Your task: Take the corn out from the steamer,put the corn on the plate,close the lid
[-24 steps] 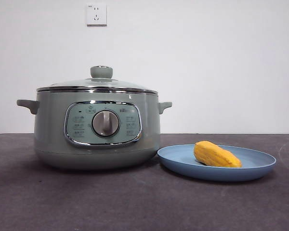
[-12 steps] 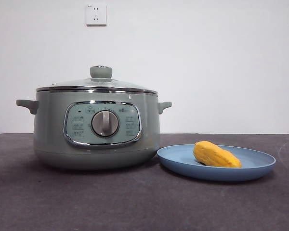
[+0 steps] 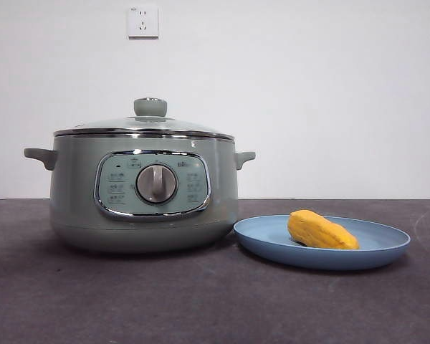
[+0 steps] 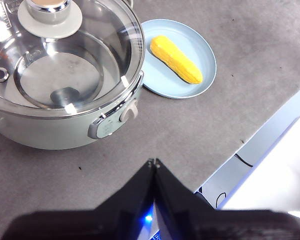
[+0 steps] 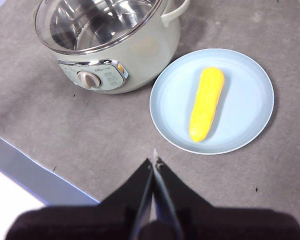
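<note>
at the left of the front frame the steamer (image 3: 143, 190) stands on the dark table (image 3: 201, 301), its dial (image 3: 157, 184) facing the camera. the lid (image 3: 147, 123) sits level on its rim with the knob (image 3: 150, 107) upright in the middle, so the pot reads as closed; through the glass, in the upper left of the left wrist frame, the bowl looks bare, only metal and a centre boss showing.

just right of the pot, lower centre-right in the front frame, lies the plate (image 3: 387, 247). its near edge comes close to the pot's base, though whether the two touch cannot be told. the corn (image 3: 321, 230) rests lengthwise on the plate, near its middle, clear of the rim. from how things lie, all three steps look done: cob out, cob plated, lid on.

that would explain where the arms are. the left gripper (image 4: 154, 162) hangs high over bare table in the lower centre of its frame, jaws pressed together and carrying nothing, well apart from the pot. the right gripper (image 5: 154, 159) likewise sits drawn back at the lower centre of its frame, tips closed to a point, nothing between them, near the plate's edge but off it.

around: a wall socket (image 3: 142, 22) at the upper left of the front frame, and a pale strip beyond the table edge. nothing stands between the grippers and the things.
</note>
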Available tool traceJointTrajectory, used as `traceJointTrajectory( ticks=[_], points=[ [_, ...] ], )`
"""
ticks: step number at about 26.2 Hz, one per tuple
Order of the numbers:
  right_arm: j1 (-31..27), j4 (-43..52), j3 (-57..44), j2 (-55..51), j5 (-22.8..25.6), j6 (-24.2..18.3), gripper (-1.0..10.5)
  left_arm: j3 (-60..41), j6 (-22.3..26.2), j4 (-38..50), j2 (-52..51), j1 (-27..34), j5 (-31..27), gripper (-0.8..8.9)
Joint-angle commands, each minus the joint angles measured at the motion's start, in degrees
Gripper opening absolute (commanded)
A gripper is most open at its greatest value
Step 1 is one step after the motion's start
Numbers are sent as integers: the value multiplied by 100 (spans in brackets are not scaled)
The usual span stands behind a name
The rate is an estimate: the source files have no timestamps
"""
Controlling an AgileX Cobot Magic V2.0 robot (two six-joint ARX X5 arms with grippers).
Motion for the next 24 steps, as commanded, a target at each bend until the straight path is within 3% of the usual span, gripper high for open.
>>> traceJointTrajectory(
  ticks=[1, 7, 12, 19, 24],
  points=[
    [7, 31, -20, -4, 9, -24, 1, -37, -17, 0, -2, 2, -4, -4],
    [7, 31, -20, -4, 9, -24, 1, -37, 50, 389, -2, 7, -188, -3],
    [7, 31, -20, -7, 24, -24, 1, -39, 815, 1235, -94, 105, -664, -3],
    [7, 31, -20, -7, 26, -24, 2, -160, 1051, 2337, -785, 1145, -579, -3],
    [7, 31, -20, -7, 26, -24, 1, -1119, 1049, 3176, -1797, 1902, -612, -3]
  ],
)
